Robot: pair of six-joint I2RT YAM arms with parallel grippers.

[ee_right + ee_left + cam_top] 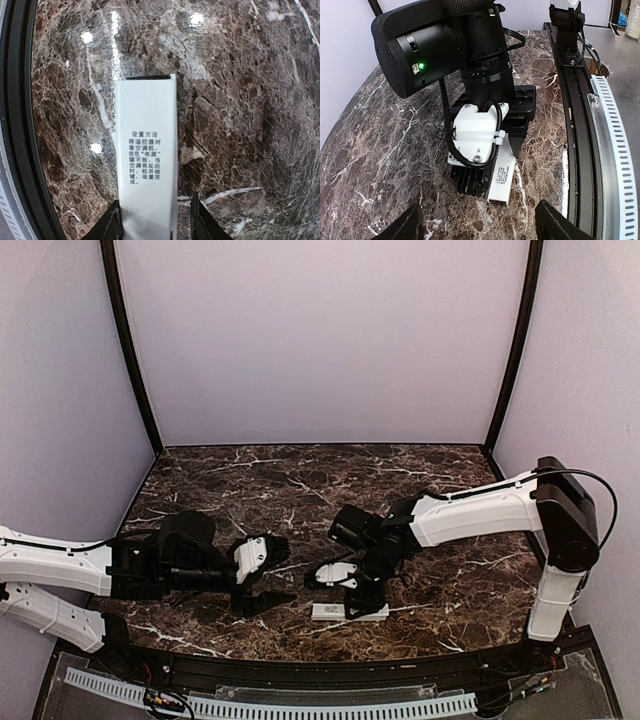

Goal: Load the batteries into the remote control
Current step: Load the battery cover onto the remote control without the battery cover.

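The remote control [350, 611] lies flat on the marble near the front edge, a slim white bar with its printed back facing up [146, 150]. My right gripper [365, 595] stands right over it, pointing down. Its jaws straddle the bar's near end [155, 200]: the left finger touches the side, and a narrow gap shows at the right finger, so it is open. In the left wrist view the remote [501, 175] sticks out from under the right arm's hand. My left gripper [262, 602] hovers a short way to its left, open and holding nothing [480, 235]. The batteries are out of view.
The table's black front rail [577, 150] and a white slotted strip [615, 165] run just beyond the remote. The right arm's wrist [470, 75] towers over the remote.
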